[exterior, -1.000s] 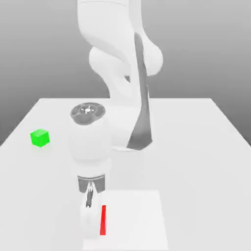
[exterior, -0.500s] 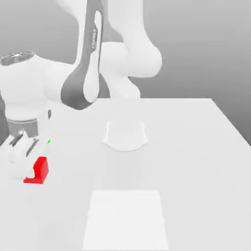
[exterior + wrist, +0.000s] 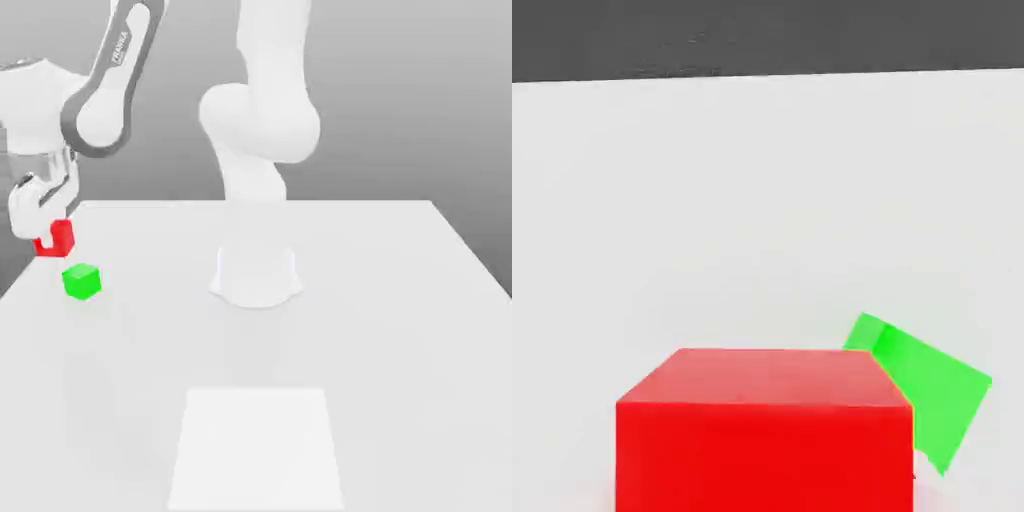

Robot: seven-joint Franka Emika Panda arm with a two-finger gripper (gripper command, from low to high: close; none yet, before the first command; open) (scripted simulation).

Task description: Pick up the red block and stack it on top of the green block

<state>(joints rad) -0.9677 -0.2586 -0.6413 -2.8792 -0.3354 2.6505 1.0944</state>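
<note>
**Red block held aloft near the green block**

Your gripper [image 3: 47, 228] sits at the exterior view's far left, above the table's [image 3: 380, 330] left edge, with its fingers closed on the red block [image 3: 55, 238]. You can see the block clamped at the lower end of the hand, partly covered by a white finger, and lifted clear of the tabletop.

Look just below it and slightly toward the exterior view's right: the green block [image 3: 82, 281] rests on the table by itself. The two cubes are near each other but not touching; a strip of white tabletop shows between them in the exterior view.

From the hand view, you get the red block [image 3: 767, 430] large and close, its top face and one side face plain and unmarked. The green block [image 3: 927, 385] appears beyond one corner of it, partly hidden behind the red cube and turned at an angle to it.

Your arm [image 3: 255, 110] rises from its round base [image 3: 256, 275] at the middle of the table and swings over to the exterior view's left. A paler square patch [image 3: 256, 450] lies on the table's near side, well apart from both cubes.
</note>
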